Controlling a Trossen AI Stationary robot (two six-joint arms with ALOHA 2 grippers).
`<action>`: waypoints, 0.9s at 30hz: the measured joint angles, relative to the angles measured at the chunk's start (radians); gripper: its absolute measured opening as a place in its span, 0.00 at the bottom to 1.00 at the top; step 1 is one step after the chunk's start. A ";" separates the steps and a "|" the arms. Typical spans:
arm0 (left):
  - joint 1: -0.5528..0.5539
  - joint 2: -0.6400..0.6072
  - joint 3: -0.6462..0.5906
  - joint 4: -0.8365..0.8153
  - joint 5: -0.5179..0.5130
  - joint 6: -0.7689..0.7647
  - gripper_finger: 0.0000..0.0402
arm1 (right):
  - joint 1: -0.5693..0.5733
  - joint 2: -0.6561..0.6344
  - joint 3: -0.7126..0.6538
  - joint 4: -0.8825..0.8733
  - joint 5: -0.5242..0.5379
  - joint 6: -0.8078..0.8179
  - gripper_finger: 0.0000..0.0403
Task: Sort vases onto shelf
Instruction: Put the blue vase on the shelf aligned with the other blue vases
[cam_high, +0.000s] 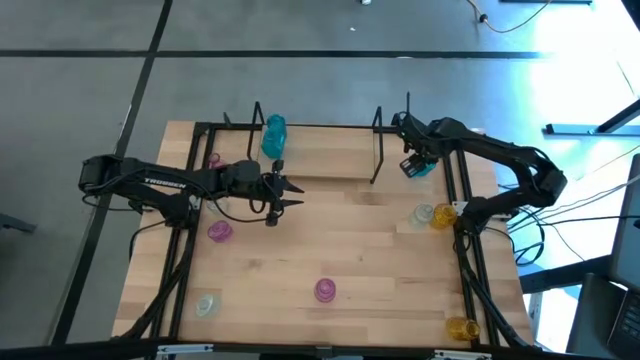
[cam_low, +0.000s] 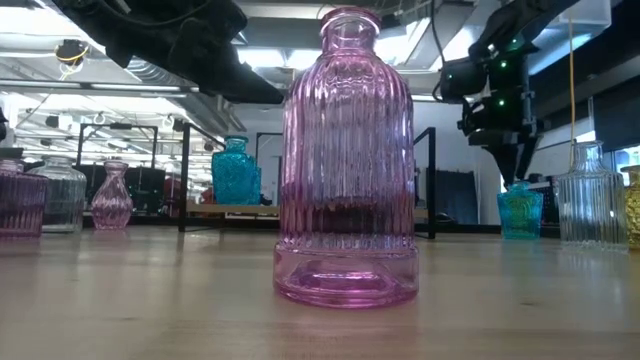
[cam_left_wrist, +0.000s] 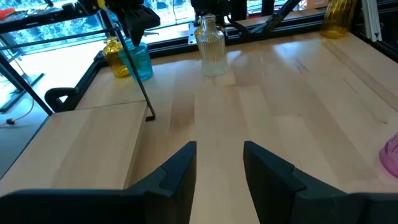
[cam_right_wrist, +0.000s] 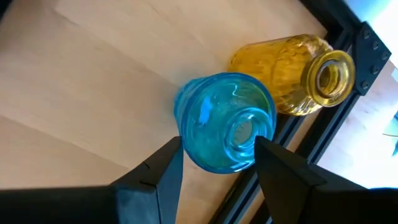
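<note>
Seen from above, a pink vase (cam_high: 219, 232) stands left of the shelf (cam_high: 318, 160) on the wooden surface (cam_high: 350, 250), near the left arm. The left claw (cam_high: 283, 193) hovers just in front of the shelf's left end, its fingers parted and holding nothing. A teal-blue vase (cam_high: 273, 136) stands upright on the shelf's left end. Another pink vase (cam_high: 326, 290) stands well in front of the shelf. Just right of the shelf, the right claw (cam_high: 412, 165) hangs over a second teal vase (cam_right_wrist: 225, 122), fingers spread on either side of its neck; a yellow vase (cam_right_wrist: 297, 73) stands touching it.
</note>
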 joint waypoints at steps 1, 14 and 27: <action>0.000 0.000 0.000 0.000 0.000 0.000 0.31 | 0.000 0.006 0.000 0.001 0.004 0.000 0.44; 0.000 0.000 0.000 -0.005 0.000 0.000 0.31 | 0.000 0.054 0.000 0.009 0.006 -0.030 0.32; 0.000 0.000 0.000 -0.005 0.000 0.000 0.31 | 0.000 0.056 0.000 0.010 0.004 -0.078 0.10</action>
